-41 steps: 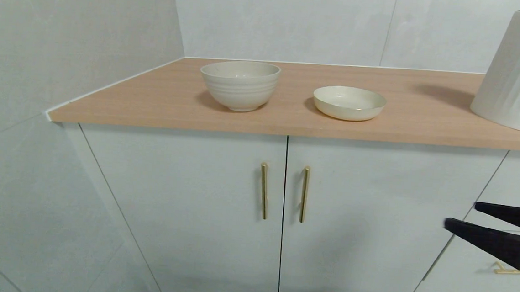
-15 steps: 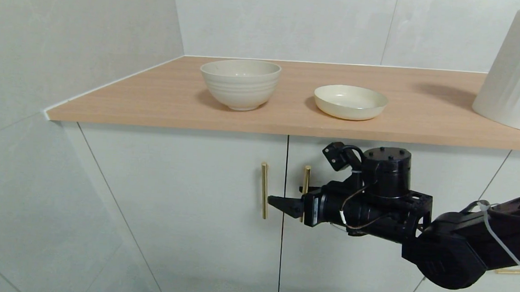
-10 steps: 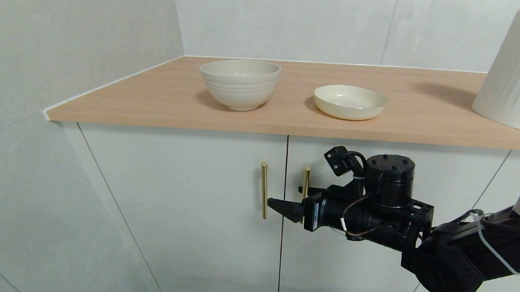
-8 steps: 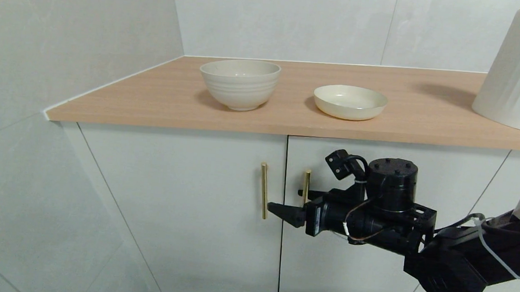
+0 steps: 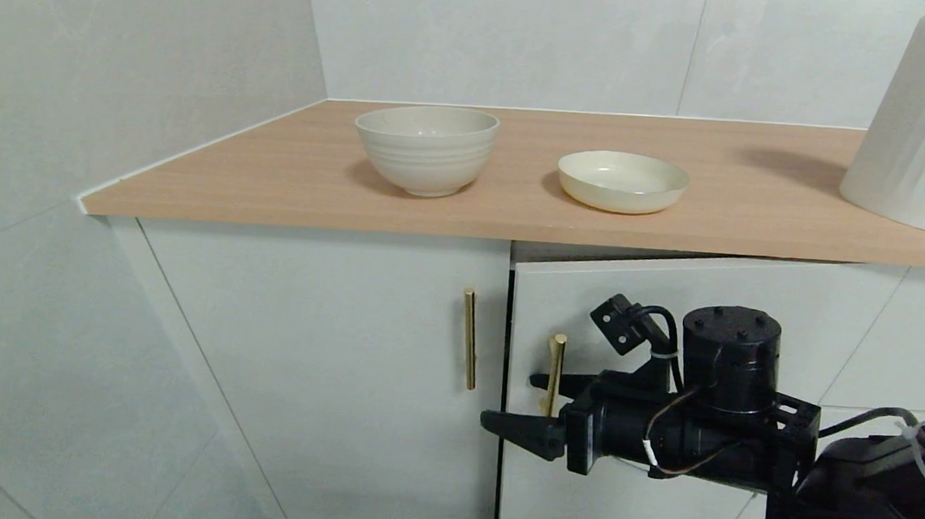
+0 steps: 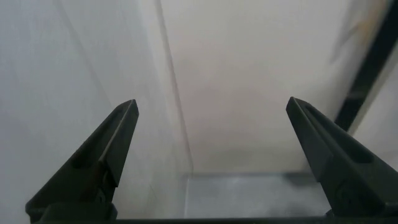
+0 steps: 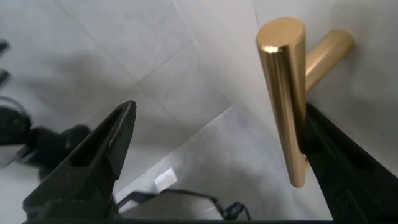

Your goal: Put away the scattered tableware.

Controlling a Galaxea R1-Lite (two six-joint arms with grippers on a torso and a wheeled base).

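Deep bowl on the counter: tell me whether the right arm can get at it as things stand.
Probably not at once. The right gripper is down at the door handle, below the counter edge, with the door ajar. The bowl itself stands clear, open from above.

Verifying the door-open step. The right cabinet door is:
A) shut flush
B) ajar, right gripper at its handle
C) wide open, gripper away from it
B: the right door angles out from under the counter with a dark gap behind its top edge, and the right gripper straddles its gold handle.
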